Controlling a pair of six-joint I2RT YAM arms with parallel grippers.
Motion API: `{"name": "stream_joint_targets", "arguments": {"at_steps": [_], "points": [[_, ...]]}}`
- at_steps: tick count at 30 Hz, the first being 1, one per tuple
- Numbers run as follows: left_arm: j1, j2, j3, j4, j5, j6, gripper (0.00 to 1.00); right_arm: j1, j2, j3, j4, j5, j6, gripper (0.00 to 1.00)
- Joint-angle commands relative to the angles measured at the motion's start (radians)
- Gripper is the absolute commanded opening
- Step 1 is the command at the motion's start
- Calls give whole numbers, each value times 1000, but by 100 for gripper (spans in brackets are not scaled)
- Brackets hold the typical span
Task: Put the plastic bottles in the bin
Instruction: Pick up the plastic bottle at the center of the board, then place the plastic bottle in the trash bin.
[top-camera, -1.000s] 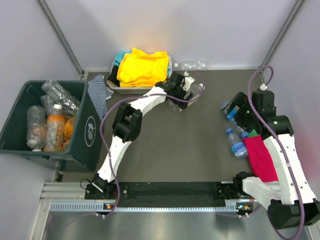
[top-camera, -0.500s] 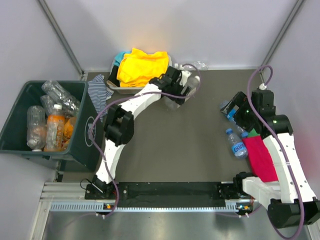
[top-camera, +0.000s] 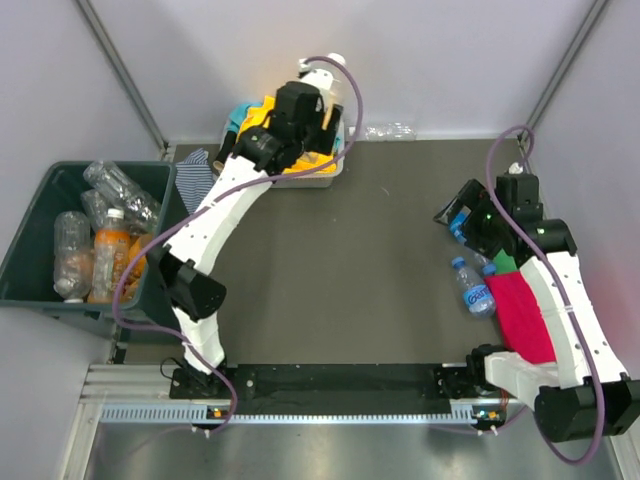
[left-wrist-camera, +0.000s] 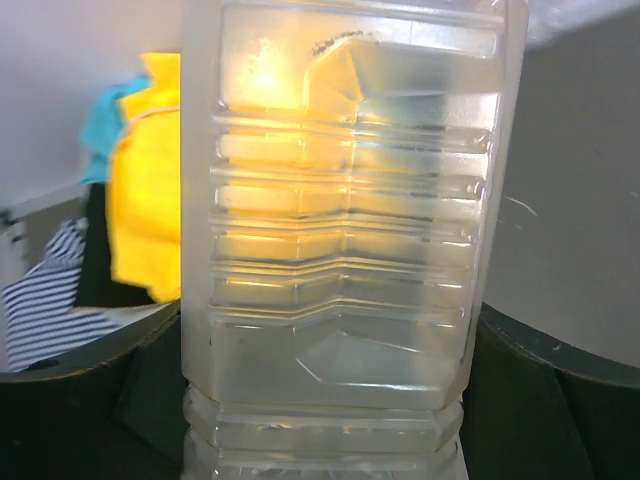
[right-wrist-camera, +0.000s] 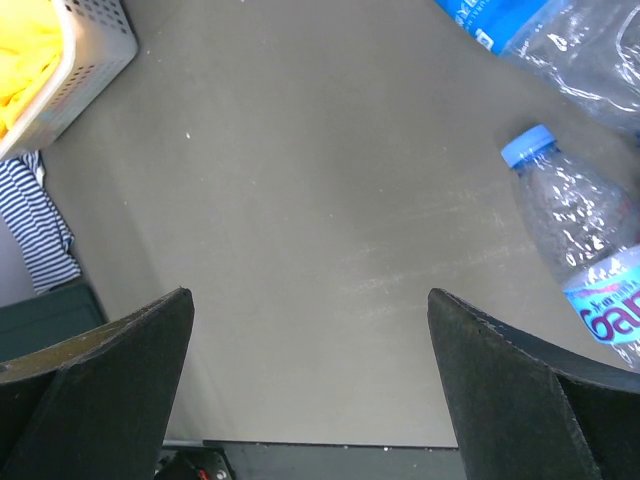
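dark grey table (top-camera: 380, 290) | deep dark green plastic bin (top-camera: 178, 262) at table's left, clear and orange plastic bottles (top-camera: 108, 250) inside | left end effector (left-wrist-camera: 325, 335) clamped on clear ribbed plastic bottle (left-wrist-camera: 340, 220), raised over white tray (top-camera: 312, 181) of yellow cloth (left-wrist-camera: 150, 200) | right end effector (right-wrist-camera: 310, 300) jaws apart above bare table, blue-capped clear bottle (right-wrist-camera: 580, 250) lying near

Overhead view spans the whole table (top-camera: 380, 300); left wrist hugs a clear bottle (left-wrist-camera: 340, 250); right wrist looks down, sharing overhead's right-side blue-capped bottle (right-wrist-camera: 580, 240).
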Motion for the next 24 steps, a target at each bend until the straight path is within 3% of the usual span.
{"name": "stream_joint_targets", "arguments": {"at_steps": [1, 8, 10, 19, 24], "points": [[70, -94, 78, -89, -205, -65, 45, -9, 18, 48, 68, -29, -12, 99], [252, -321, 14, -164, -314, -145, 43, -9, 37, 51, 100, -50, -8, 99], [277, -375, -26, -164, -418, -131, 43, -10, 40, 54, 104, -52, -11, 99], [320, -628, -190, -210, -779, -99, 46, -9, 109, 110, 107, -55, -19, 99], [323, -767, -338, -221, -870, -119, 51, -10, 143, 155, 98, -67, -32, 99]]}}
